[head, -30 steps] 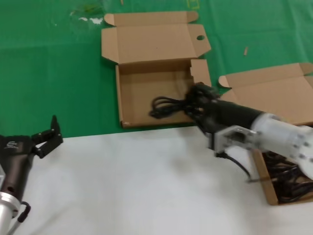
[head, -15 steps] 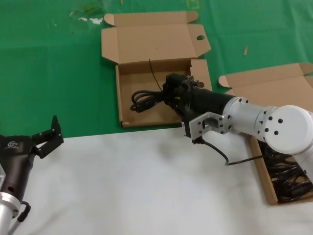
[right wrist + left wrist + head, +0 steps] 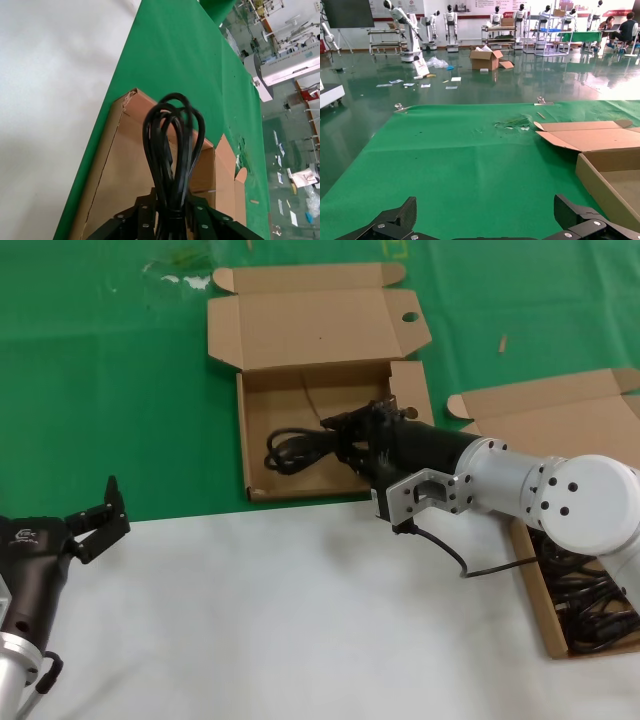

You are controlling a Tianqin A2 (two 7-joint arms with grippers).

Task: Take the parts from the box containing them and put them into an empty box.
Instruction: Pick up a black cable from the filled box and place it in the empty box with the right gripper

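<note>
My right gripper (image 3: 352,436) is shut on a bundle of black power cable (image 3: 298,449), one of the parts, and holds it low inside the empty box (image 3: 285,400), coil end toward the box's left wall. That box's lid flap has a round hole (image 3: 410,317). In the right wrist view the cable loop (image 3: 173,142) sticks out from between the shut fingers (image 3: 145,215) above the cardboard floor (image 3: 120,170). The box containing more cables (image 3: 592,608) lies at the right edge, partly hidden by my right arm. My left gripper (image 3: 96,515) is open and idle at the left, over the cloth's edge.
Green cloth (image 3: 110,390) covers the far half of the table, with white surface (image 3: 260,620) in front. The source box's plain lid (image 3: 560,425) lies open behind my right arm. In the left wrist view, green cloth lies between the open left gripper (image 3: 487,225) and the box corner (image 3: 605,175).
My right gripper has carried the cable bundle leftward from the box's right wall to over its floor. In the last half second it has settled a little. The left arm has not moved.
</note>
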